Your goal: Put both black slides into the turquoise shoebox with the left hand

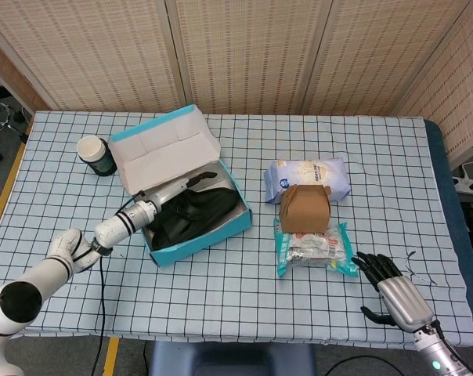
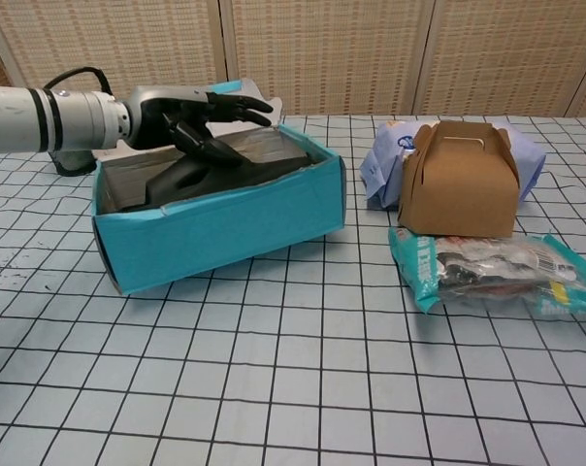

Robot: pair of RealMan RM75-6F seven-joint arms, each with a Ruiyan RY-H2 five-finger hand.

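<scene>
A dark green paper cup [image 1: 95,154] is standing at the far left of the checked tablecloth [image 1: 221,290]. The left hand [image 2: 191,115], fingers spread and holding nothing, is touching the black rubber slides [image 2: 201,172] lying inside the open turquoise cardboard shoebox [image 2: 225,223]. A brown gable carton [image 2: 458,180] is sitting beyond. The right hand [image 1: 393,294] is resting empty, fingers apart, at the table edge.

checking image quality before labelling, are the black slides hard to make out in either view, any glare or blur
Head view: sharp, evenly lit, but the black slides merge into one dark mass inside the turquoise cardboard shoebox. Chest view: no glare; the slides are dark and partly hidden by the box wall and the left hand.
</scene>
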